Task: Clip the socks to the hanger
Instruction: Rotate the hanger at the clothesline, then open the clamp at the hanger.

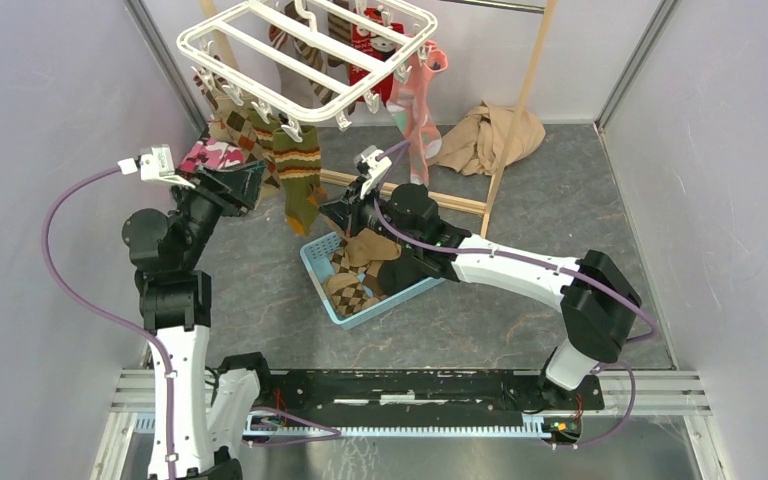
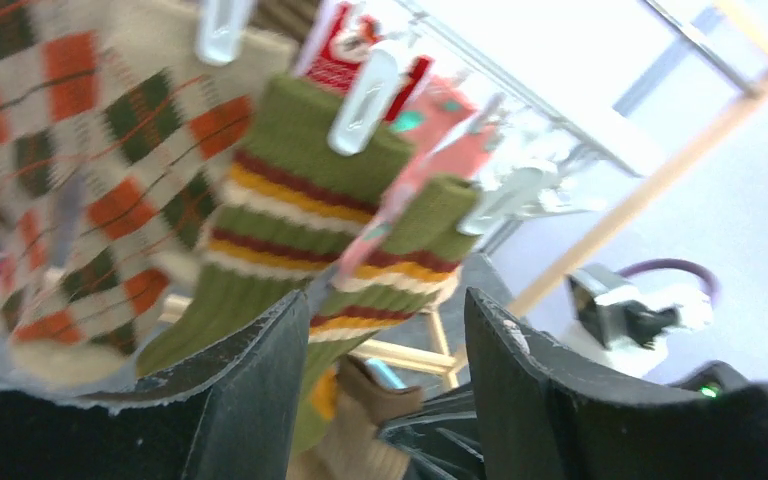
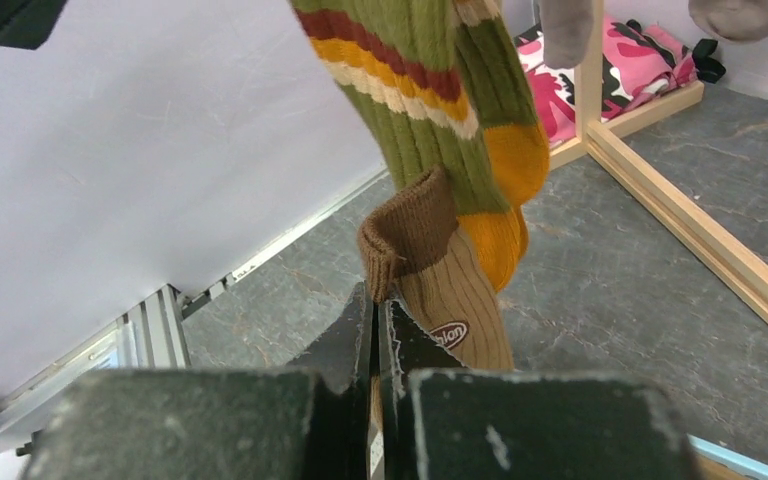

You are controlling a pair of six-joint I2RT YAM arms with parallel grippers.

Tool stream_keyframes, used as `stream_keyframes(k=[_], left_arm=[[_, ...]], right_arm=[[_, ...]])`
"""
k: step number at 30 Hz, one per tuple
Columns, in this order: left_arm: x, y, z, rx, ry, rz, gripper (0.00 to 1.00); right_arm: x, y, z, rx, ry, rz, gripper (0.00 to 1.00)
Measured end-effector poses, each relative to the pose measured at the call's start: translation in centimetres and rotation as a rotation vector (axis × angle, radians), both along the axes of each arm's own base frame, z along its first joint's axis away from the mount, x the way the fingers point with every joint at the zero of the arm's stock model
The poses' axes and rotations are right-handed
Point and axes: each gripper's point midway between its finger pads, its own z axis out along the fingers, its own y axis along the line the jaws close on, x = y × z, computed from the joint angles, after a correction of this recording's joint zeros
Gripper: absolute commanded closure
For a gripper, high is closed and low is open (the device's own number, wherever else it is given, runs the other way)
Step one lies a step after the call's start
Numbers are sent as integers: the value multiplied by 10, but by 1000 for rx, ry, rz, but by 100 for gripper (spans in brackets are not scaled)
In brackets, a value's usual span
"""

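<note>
The white hanger [image 1: 260,45] hangs at the back with argyle, green striped [image 1: 300,175], red and pink socks [image 1: 415,110] clipped under it. My right gripper [image 1: 333,212] is shut on the brown cuff of a tan sock [image 3: 455,295], just below the green sock's orange heel [image 3: 505,160]; in the right wrist view the gripper [image 3: 378,300] has its jaws pressed together on the cloth. My left gripper [image 1: 245,182] is open and empty, beside the clipped green socks [image 2: 300,200] and argyle sock [image 2: 70,180]. Its fingers [image 2: 250,390] stand wide apart around the gripper's middle [image 2: 385,330].
A light blue basket [image 1: 312,262] on the floor holds more argyle and brown socks. A pink camouflage cloth [image 1: 210,155] lies behind my left arm. A beige garment [image 1: 485,140] lies by the wooden pole stand [image 1: 520,100], whose base bar [image 3: 700,240] crosses the floor.
</note>
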Motion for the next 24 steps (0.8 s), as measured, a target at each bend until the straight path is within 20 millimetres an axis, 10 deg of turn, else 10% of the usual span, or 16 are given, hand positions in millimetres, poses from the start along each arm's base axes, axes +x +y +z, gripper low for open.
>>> stream_keyframes(k=[16, 24], left_arm=[[-53, -110, 58, 18, -311, -508, 15], [-23, -135, 39, 182, -364, -457, 12]], right_arm=[[-4, 4, 13, 59, 1, 12, 100], [-5, 6, 12, 62, 7, 19, 100]])
